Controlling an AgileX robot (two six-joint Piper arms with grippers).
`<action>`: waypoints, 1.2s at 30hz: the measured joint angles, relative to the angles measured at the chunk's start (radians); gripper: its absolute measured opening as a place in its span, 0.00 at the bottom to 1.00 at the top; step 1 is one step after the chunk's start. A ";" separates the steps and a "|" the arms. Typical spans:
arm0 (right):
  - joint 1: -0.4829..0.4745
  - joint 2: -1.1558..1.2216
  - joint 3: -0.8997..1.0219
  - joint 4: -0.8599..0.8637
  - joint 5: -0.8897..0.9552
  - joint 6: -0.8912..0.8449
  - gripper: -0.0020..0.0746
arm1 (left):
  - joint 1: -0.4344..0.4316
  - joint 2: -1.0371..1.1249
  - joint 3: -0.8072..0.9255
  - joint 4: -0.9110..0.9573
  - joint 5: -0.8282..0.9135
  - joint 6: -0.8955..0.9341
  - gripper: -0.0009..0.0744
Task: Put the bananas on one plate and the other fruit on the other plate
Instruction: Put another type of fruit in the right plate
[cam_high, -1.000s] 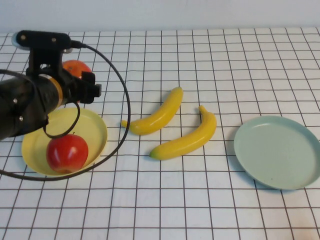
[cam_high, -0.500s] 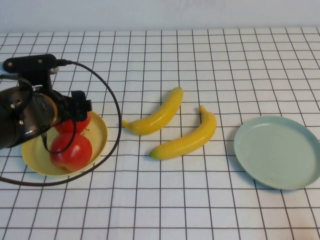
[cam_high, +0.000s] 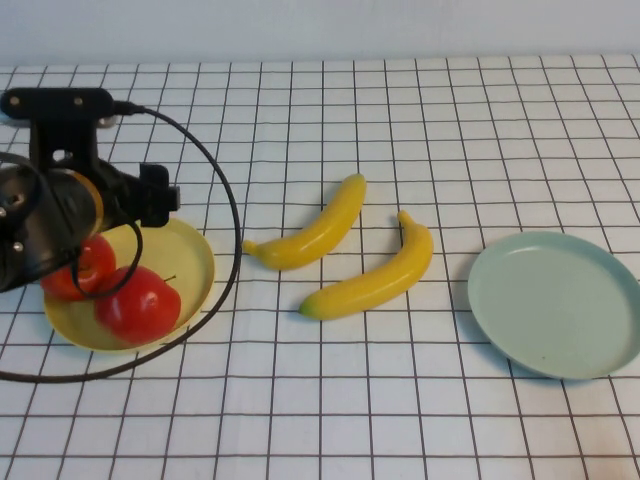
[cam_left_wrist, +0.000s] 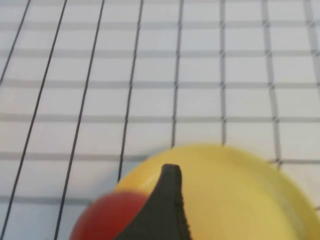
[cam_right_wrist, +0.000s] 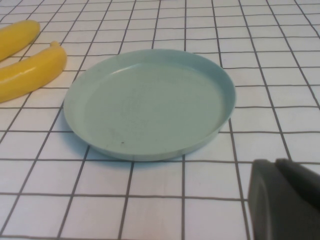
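2 red apples (cam_high: 137, 305) sit touching each other in the yellow plate (cam_high: 195, 262) at the table's left side, one partly hidden under the left arm. The left gripper (cam_high: 75, 262) hangs over the plate's far-left part, above the hidden apple; whether its fingers are parted or closed, I cannot tell. 2 bananas (cam_high: 372, 283) lie side by side near the middle of the checked tablecloth (cam_high: 400, 400), just apart, off both plates. At the right, the mint-green plate (cam_high: 556, 300) holds nothing. The right gripper (cam_right_wrist: 285, 200) shows only in its wrist view, near that plate; its opening cannot be told.
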 joint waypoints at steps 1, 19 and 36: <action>0.000 0.000 0.000 0.000 0.000 0.000 0.00 | 0.000 -0.023 0.000 0.013 -0.021 0.005 0.90; 0.000 0.000 0.000 0.000 0.000 0.000 0.00 | -0.135 -0.566 0.148 -0.068 -0.039 0.016 0.02; 0.000 0.000 0.000 0.000 0.000 0.000 0.00 | -0.125 -1.118 0.569 -0.238 0.044 0.059 0.01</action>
